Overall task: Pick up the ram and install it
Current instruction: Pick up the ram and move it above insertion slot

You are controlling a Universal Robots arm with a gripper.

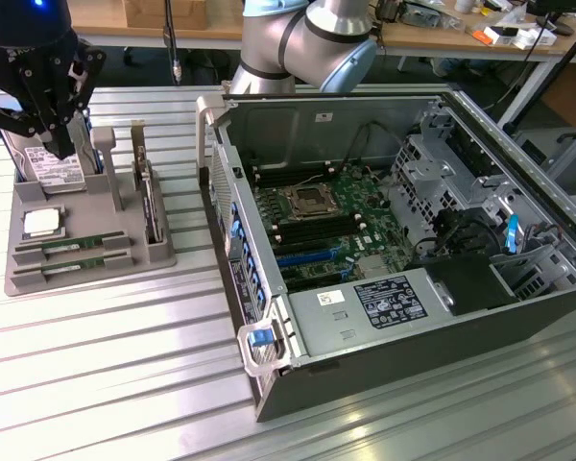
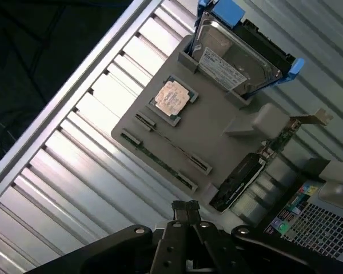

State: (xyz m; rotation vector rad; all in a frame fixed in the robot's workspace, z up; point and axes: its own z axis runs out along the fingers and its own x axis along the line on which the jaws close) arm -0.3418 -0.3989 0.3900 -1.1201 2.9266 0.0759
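Two ram sticks, green and narrow, lie side by side in the front slots of the grey holder tray: one ram stick and a second. My black gripper hangs above the tray's back end, over the upright hard drive. Its fingers are shut with nothing between them. It is well above and apart from the ram. The open computer case lies at the exterior view's right, with the motherboard's long memory slots beside the processor socket.
On the tray a square silver processor chip sits behind the ram. An upright card stands on the tray's side nearest the case. The ribbed metal table surrounds everything, and the arm's silver elbow rises behind the case.
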